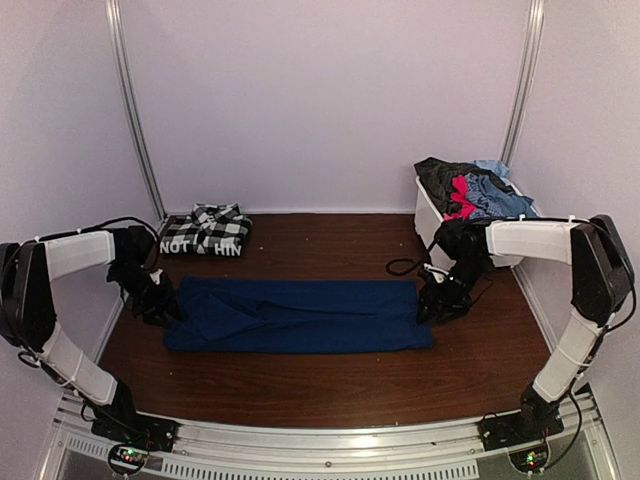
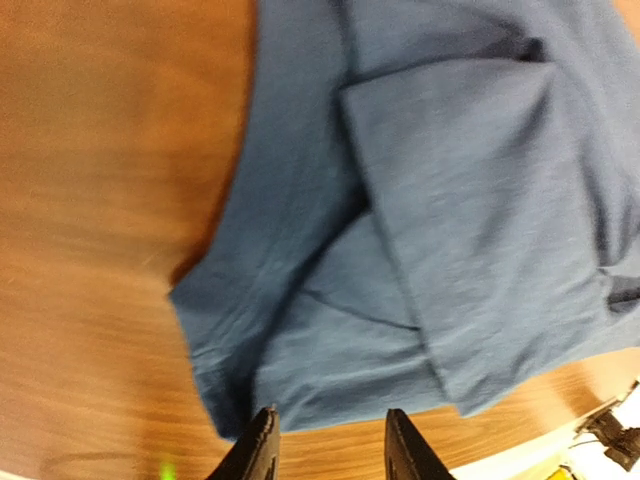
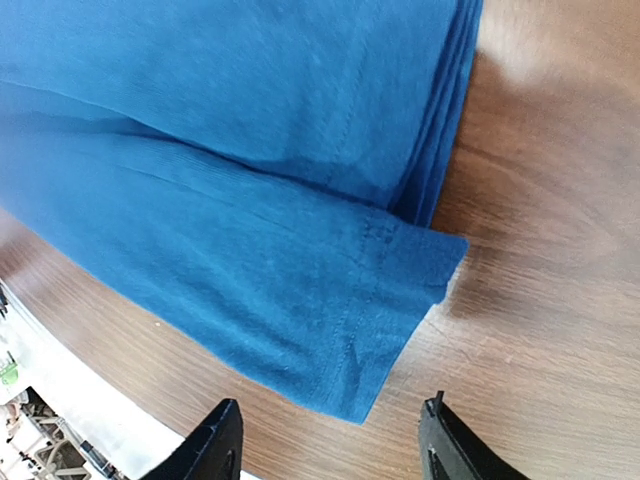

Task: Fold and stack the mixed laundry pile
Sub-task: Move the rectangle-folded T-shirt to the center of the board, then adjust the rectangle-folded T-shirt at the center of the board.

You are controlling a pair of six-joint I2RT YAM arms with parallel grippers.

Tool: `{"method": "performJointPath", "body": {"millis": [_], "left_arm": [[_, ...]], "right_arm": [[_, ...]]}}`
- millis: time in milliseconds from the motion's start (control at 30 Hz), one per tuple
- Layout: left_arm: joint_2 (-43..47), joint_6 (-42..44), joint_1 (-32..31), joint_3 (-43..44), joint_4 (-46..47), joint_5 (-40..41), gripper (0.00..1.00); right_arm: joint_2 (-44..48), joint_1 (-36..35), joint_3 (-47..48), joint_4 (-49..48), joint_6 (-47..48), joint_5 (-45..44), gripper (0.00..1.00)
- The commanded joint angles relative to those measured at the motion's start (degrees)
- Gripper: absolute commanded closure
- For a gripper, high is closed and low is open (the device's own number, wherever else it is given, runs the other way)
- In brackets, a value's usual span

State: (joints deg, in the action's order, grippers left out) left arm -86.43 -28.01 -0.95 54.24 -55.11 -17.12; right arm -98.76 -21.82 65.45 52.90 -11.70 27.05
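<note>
Both arms reach in low from the sides of the table (image 1: 330,385), elbows bent outward and wrists dropped toward the wood. The left gripper (image 1: 158,298) sits at the left end of the long navy blue piece (image 1: 300,315) and the right gripper (image 1: 440,300) at its right end, with the cloth lying flat between them across the middle of the table. Seen from the left wrist, the two dark fingers (image 2: 262,448) stand apart with nothing between them, and the folded navy edge lies just beyond the tips. Seen from the right wrist, the fingers (image 3: 215,448) are spread wider and are also empty, with a hemmed corner of the cloth on the wood ahead of them. From above, both grippers are dark shapes against dark cloth, and I cannot tell whether the tips touch the fabric. The left wrist view is blurred, and only the fingertips show in either wrist view. At the far left, apart from the navy piece, the black-and-white checked shirt (image 1: 210,228) lies folded, its white lettering only partly readable. At the far right stands a white bin (image 1: 428,215), partly hidden behind the right arm. It is heaped with the rest of the laundry pile (image 1: 470,185): dark grey, red and light blue items rising above its rim.
</note>
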Motion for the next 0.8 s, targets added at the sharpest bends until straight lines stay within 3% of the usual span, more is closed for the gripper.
{"method": "performJointPath", "body": {"millis": [0,400,767], "left_arm": [[3.08,-4.50,0.42,0.39,5.48,-6.54,0.62],[7.05,-13.94,0.42,1.62,14.11,-12.13,0.61],[3.95,-10.31,0.42,-3.16,5.14,-2.33,0.63]], "right_arm": [[2.59,0.29,2.79,-0.14,1.15,-1.44,0.41],[-0.88,0.09,9.53,-3.32,2.34,2.14,0.45],[-4.65,-0.09,9.88,-1.74,5.15,3.36,0.48]]}}
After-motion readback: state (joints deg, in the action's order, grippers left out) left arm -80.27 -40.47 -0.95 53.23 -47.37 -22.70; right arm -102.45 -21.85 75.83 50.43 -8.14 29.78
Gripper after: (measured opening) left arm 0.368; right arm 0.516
